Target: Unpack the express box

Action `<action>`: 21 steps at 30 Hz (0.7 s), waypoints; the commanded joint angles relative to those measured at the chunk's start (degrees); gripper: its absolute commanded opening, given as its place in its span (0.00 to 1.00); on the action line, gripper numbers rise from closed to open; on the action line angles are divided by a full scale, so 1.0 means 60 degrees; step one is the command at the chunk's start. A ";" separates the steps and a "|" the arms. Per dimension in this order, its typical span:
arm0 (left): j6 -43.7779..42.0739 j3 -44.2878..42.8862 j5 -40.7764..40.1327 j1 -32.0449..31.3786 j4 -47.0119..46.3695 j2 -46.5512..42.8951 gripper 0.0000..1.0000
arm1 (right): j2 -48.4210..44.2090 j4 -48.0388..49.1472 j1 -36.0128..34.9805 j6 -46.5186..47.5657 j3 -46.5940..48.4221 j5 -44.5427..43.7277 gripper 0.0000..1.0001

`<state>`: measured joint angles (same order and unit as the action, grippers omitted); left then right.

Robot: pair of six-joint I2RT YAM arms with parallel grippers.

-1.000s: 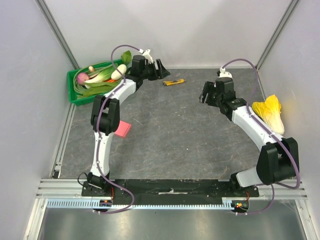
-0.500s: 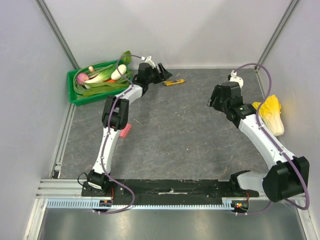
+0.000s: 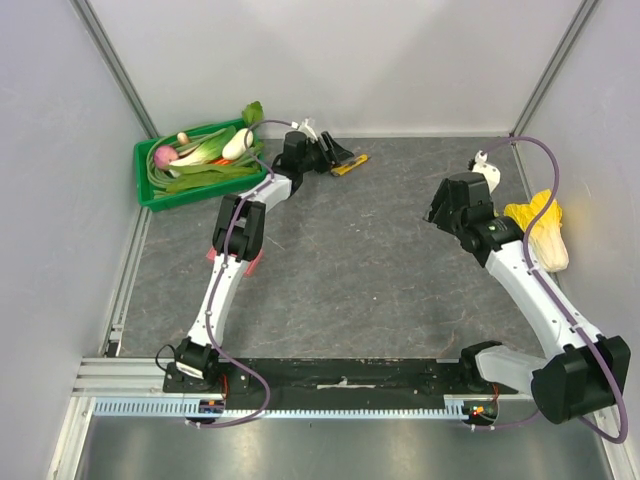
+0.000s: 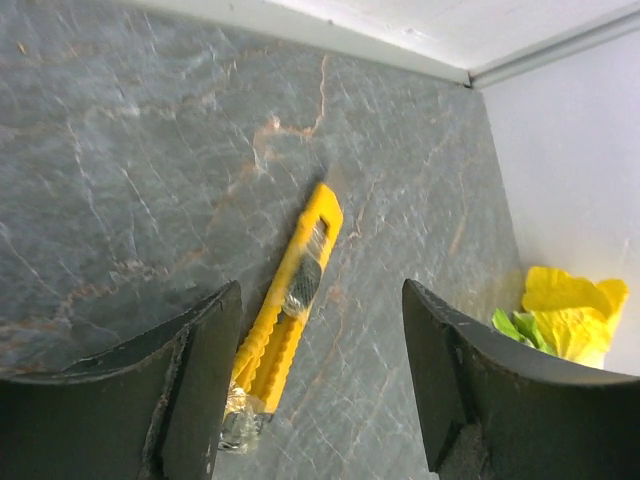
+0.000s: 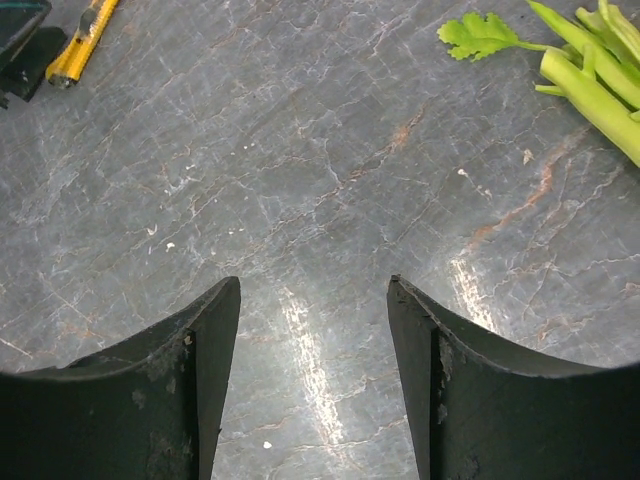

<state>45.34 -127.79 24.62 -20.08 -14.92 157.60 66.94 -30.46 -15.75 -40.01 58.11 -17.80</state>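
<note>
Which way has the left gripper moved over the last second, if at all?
Yes. In the top view the left gripper has moved right, away from the green crate, toward the yellow cutter.

The left arm has stretched away from the green crate to the right and down toward the worktop, so the left gripper now hangs directly over the yellow utility knife. Its elbow has swung across the express box, leaving only a thin pink-red sliver showing. The right arm has pulled back toward the right edge, carrying the right gripper away from the middle of the worktop, and its purple cable now loops over the yellow cabbage.
</note>
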 commanded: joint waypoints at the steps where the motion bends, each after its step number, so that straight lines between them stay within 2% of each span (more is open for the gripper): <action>1: 0.1376 -0.0324 0.1388 -0.0140 -0.0326 0.0335 0.70 | -0.0316 -0.0358 0.0003 -0.0260 0.0101 -0.0504 0.68; 13: 0.1204 0.1332 0.2195 -0.0711 -0.0195 -0.0514 0.65 | 0.0591 -0.0110 0.0003 -0.0129 0.0262 -0.0286 0.69; 17: 0.0852 0.1303 0.1700 -0.0580 0.0711 -0.0922 0.64 | 0.1454 0.0547 0.0003 0.0865 0.0671 0.0212 0.76; 21: 0.0384 0.1959 0.1069 -0.0273 0.1270 -0.1815 0.63 | 0.2640 0.0959 0.0017 0.1643 0.1578 0.0535 0.82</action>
<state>51.81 -119.87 34.57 -23.79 -14.28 154.08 78.00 -30.41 -15.75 -35.81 61.19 -16.88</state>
